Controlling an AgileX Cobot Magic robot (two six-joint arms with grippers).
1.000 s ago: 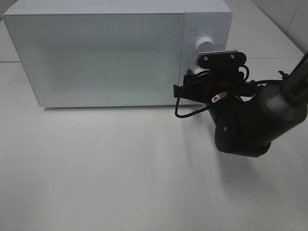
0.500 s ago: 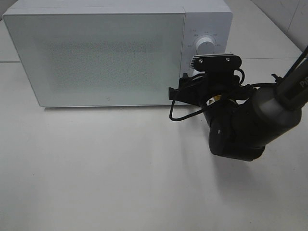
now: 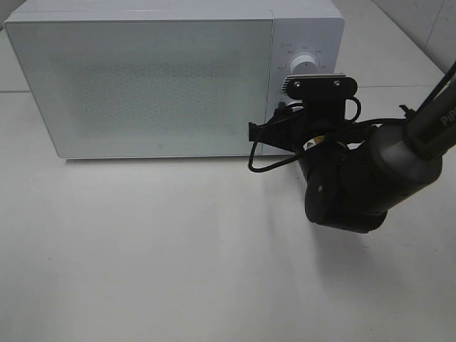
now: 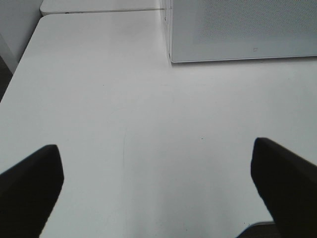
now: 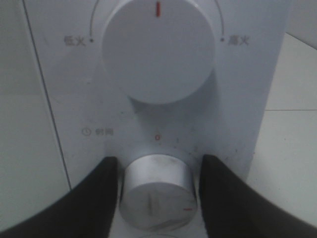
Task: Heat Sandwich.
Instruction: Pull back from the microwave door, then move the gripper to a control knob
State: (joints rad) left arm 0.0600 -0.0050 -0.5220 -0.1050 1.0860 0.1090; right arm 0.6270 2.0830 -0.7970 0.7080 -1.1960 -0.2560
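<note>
The sandwich is out of view. A white microwave [image 3: 157, 85] stands at the back of the table with its door closed. My right gripper [image 5: 158, 166] is at the control panel. Its two black fingers [image 5: 106, 198] press on either side of the lower silver knob [image 5: 157, 191], below the large white upper knob [image 5: 158, 49]. In the exterior view the right arm's wrist [image 3: 317, 89] covers that knob. My left gripper [image 4: 158, 168] hangs open over bare white table, with nothing between its fingers [image 4: 29, 188].
A corner of the microwave [image 4: 237, 29] shows in the left wrist view, beyond the left gripper. The white table [image 3: 142, 249] stretches in front of the microwave. A black cable [image 3: 267, 160] loops off the right wrist near the microwave's lower right corner.
The right arm has shifted a little to the left and closer to the microwave's control panel. The microwave has not moved.
</note>
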